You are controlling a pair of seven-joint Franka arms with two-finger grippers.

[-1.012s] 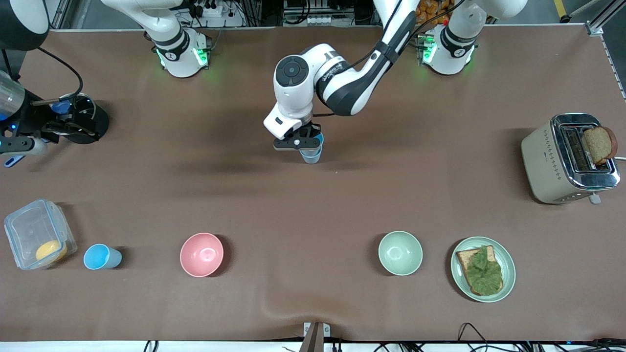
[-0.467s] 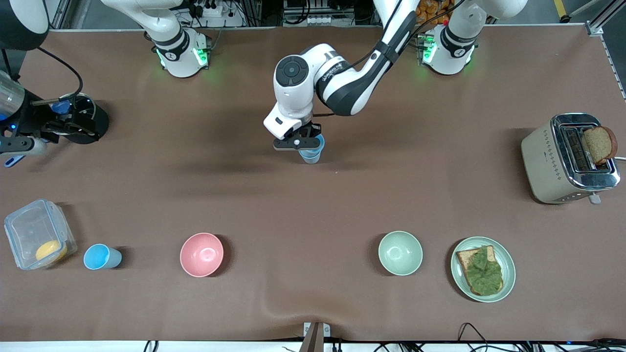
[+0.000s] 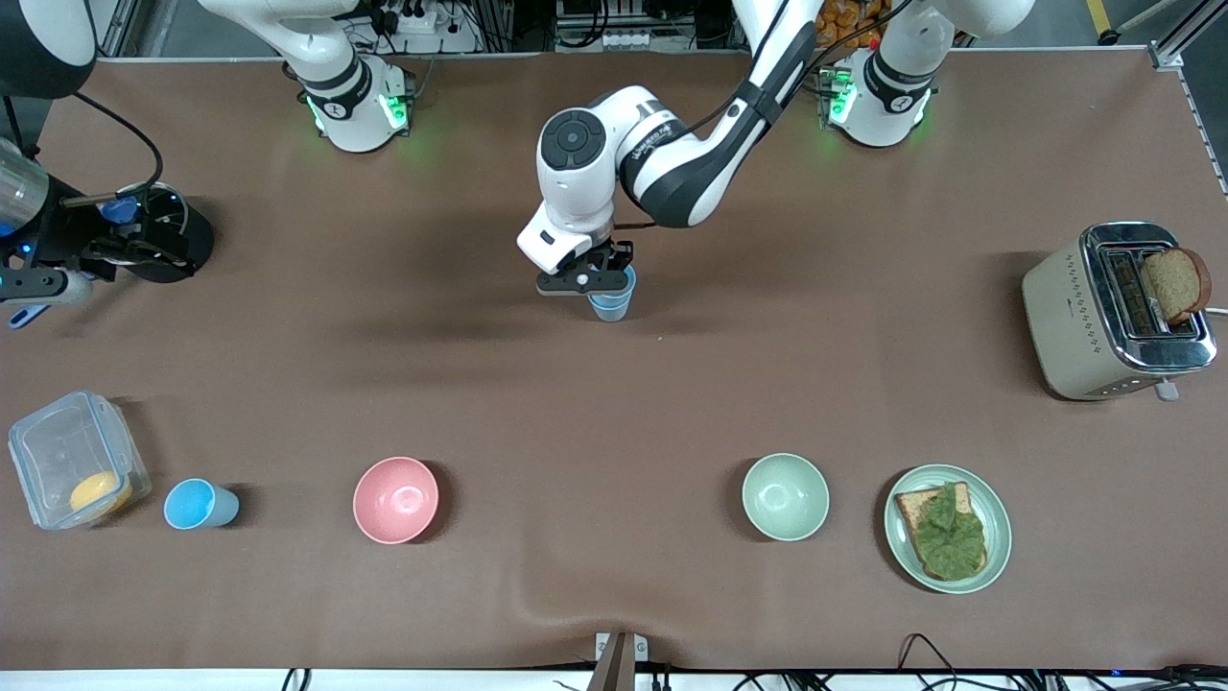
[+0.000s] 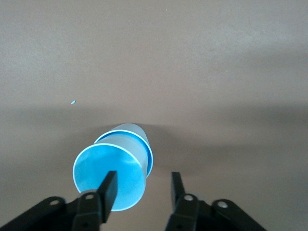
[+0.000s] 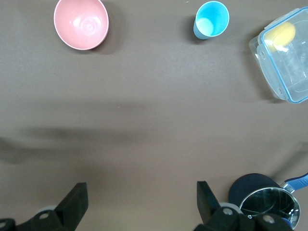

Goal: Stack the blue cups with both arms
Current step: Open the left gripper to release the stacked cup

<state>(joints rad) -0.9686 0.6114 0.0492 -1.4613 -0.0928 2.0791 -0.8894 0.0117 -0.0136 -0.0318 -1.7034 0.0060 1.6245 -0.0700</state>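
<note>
Two blue cups (image 3: 611, 301) stand nested one in the other near the table's middle; they also show in the left wrist view (image 4: 126, 159). My left gripper (image 3: 587, 279) hangs just over them, open: one finger (image 4: 109, 186) is over the inner cup's mouth and the other is outside the wall, neither touching it. A third blue cup (image 3: 200, 504) stands alone near the front camera, toward the right arm's end, and shows in the right wrist view (image 5: 211, 19). My right gripper (image 5: 142, 202) is open and empty, held high over that end of the table (image 3: 106, 254).
Near the front camera stand a clear lidded box (image 3: 72, 461) holding something yellow, a pink bowl (image 3: 395, 499), a pale green bowl (image 3: 785, 496) and a plate with toast and lettuce (image 3: 947, 528). A toaster (image 3: 1118, 312) stands at the left arm's end. A black pot (image 5: 264, 199) sits by my right gripper.
The left gripper has opened about halfway over the nested cups. The right arm and everything else on the table have stayed put.
</note>
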